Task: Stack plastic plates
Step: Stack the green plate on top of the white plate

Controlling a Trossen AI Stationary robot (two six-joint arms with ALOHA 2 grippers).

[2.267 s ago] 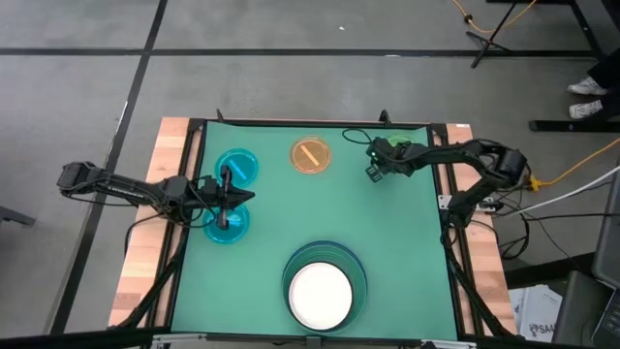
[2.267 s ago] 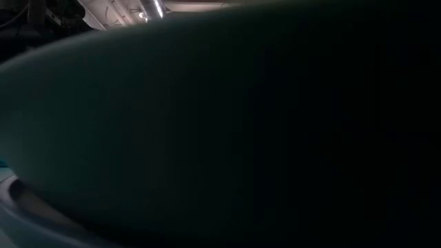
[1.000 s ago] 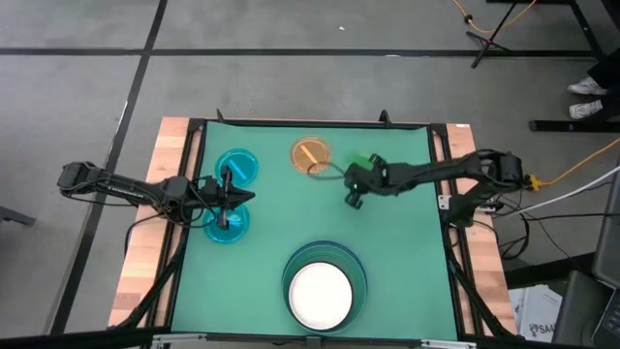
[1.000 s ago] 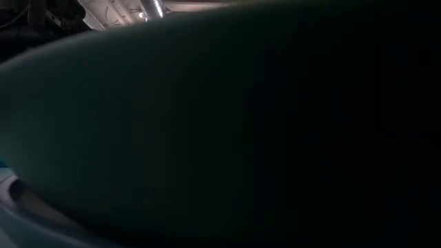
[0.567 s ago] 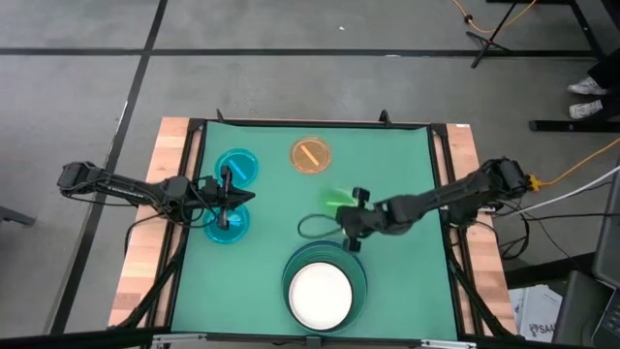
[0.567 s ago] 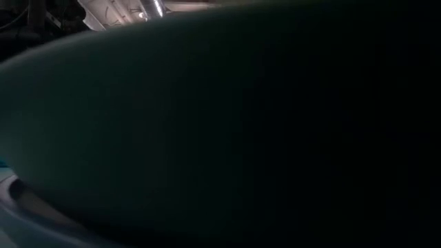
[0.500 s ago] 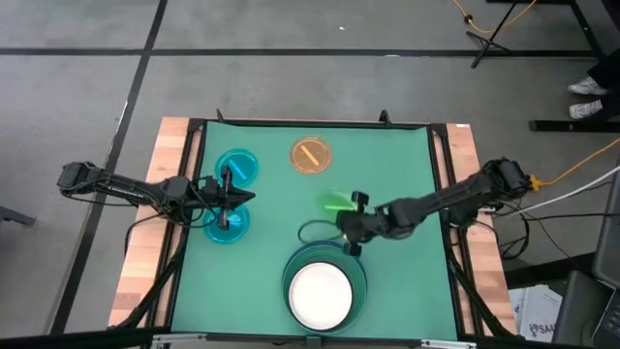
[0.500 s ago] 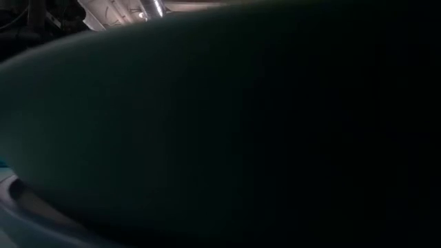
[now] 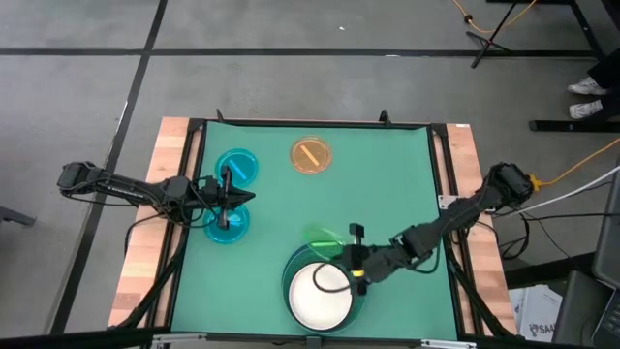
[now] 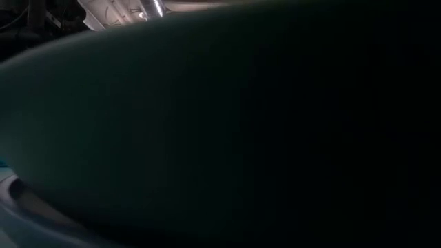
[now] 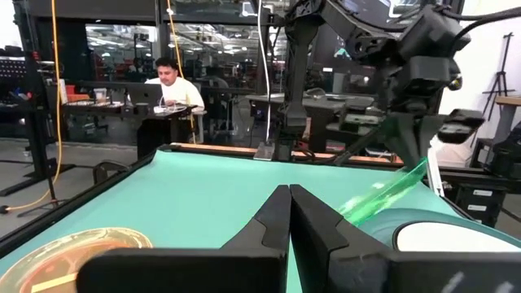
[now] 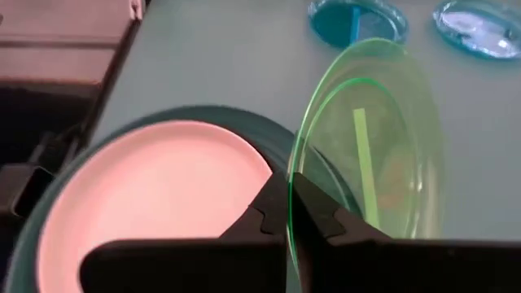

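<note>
Light green plate [image 12: 370,138], pinched by its rim in the right gripper [image 12: 289,203] and tilted steeply, hangs just beyond the fingertips above the white plate [image 9: 320,294] topping the stack. Released at this angle, it could slide off. The left gripper [image 9: 225,199], fingers pressed together on nothing, waits between 2 cyan plates [image 9: 235,165].
</note>
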